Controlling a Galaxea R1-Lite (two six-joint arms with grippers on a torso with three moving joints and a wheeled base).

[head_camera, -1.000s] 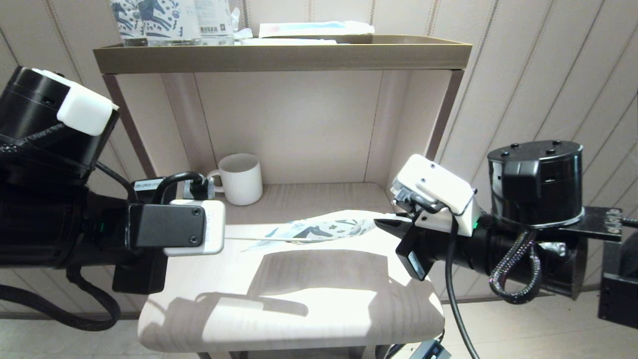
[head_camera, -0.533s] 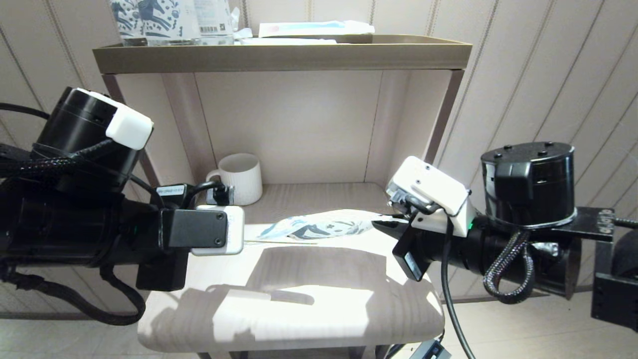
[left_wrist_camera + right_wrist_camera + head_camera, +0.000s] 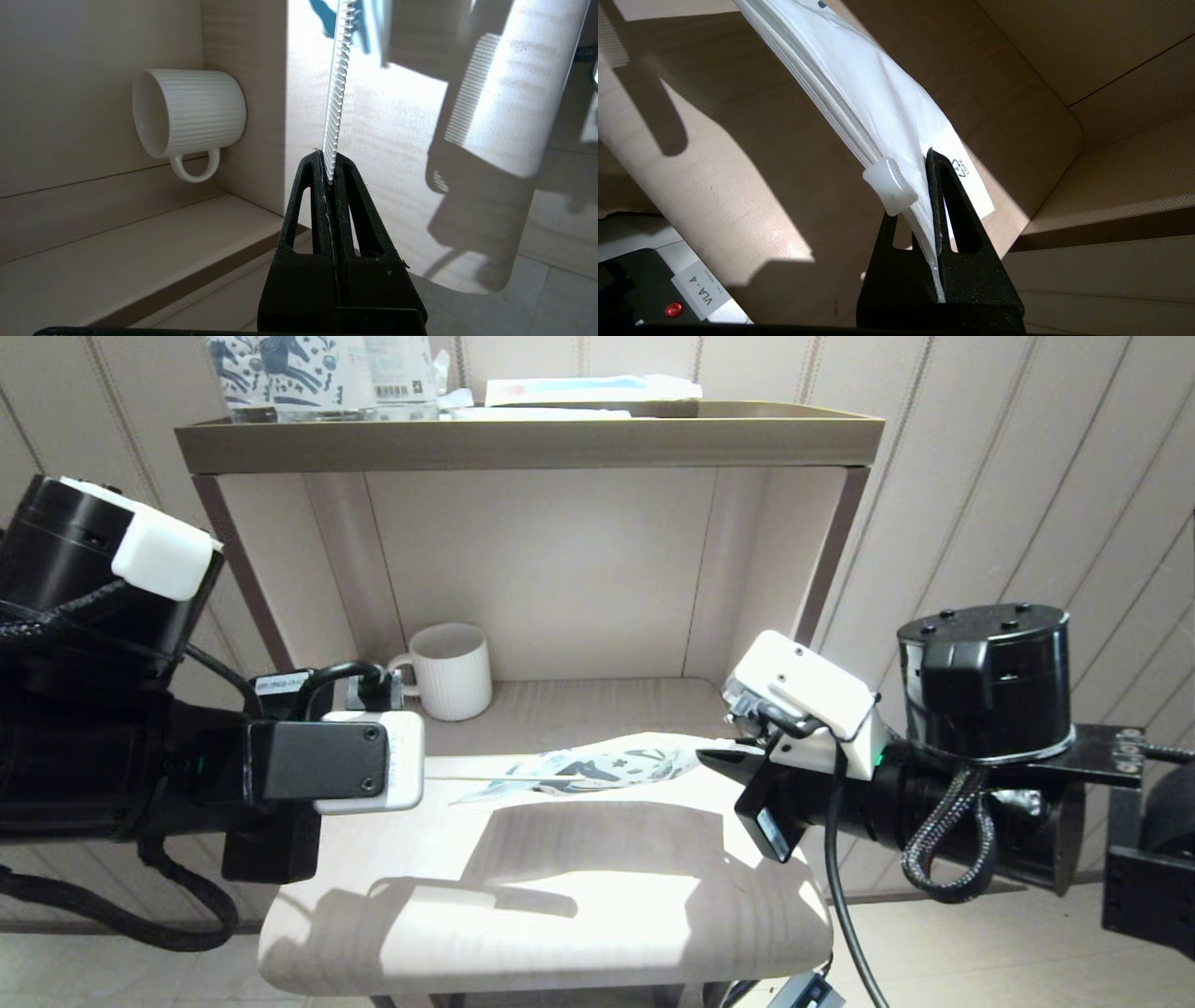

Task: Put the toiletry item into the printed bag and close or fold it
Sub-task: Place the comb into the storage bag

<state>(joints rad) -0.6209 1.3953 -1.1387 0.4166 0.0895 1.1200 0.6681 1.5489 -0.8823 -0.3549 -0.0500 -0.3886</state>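
Observation:
The toiletry item, a slim white comb (image 3: 337,93), sticks out level from my left gripper (image 3: 328,173), which is shut on its toothed end. In the head view the comb (image 3: 485,781) shows as a thin line above the table's left side. Its far end reaches the near end of the printed bag (image 3: 611,763); I cannot tell whether it is inside. The bag hangs above the table, drooping to the left. My right gripper (image 3: 724,758) is shut on the bag's right end, beside a white slider (image 3: 889,186).
A ribbed white mug (image 3: 453,670) stands at the back left under the shelf (image 3: 523,441). On the shelf are upright horse-printed packs (image 3: 280,369) and a blue-and-white flat packet (image 3: 588,390). The shelf's side walls flank the table (image 3: 541,952).
My left gripper pushed the comb right toward the bag, then drew back left to about where it started. The right gripper and bag are about where they were.

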